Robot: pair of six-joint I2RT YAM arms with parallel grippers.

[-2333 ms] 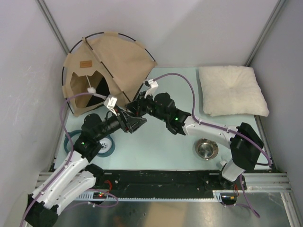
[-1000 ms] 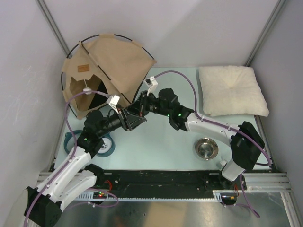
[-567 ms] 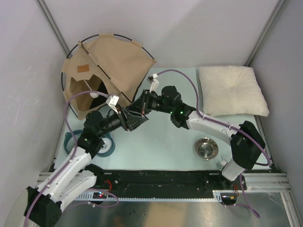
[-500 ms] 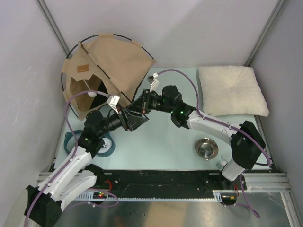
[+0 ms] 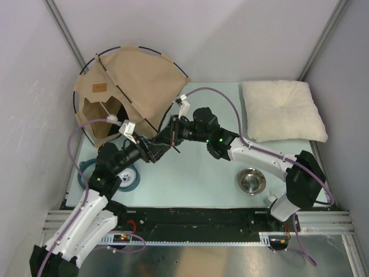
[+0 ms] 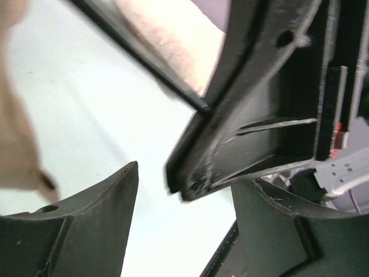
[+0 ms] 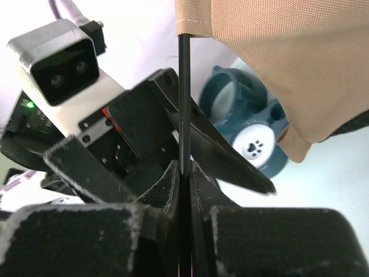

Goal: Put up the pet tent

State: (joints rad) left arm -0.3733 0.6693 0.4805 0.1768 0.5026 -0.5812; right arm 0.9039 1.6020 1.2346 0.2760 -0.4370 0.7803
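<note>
The pet tent (image 5: 138, 81) of tan fabric stands tilted at the back left, its thin black poles arching round it and a brown label patch (image 5: 99, 88) above its opening. My right gripper (image 5: 165, 140) is shut on a thin black pole (image 7: 183, 104) that comes out of the tent's lower hem (image 7: 277, 57); the fingers (image 7: 199, 184) pinch it edge-on. My left gripper (image 5: 151, 152) is open right beside it. In the left wrist view the left gripper (image 6: 184, 193) has its jaws spread on either side of the right gripper's closed fingertips (image 6: 230, 150).
A cream pillow (image 5: 282, 109) lies at the back right. A steel bowl (image 5: 252, 181) sits near the right arm's base. A blue paw-print bowl (image 5: 125, 176) lies partly under the left arm, also in the right wrist view (image 7: 253, 144). Walls close in at the left and back.
The left gripper has moved a little left and the right one a little nearer. The tent has tipped a little toward the front left. The right gripper stays shut on the pole.
</note>
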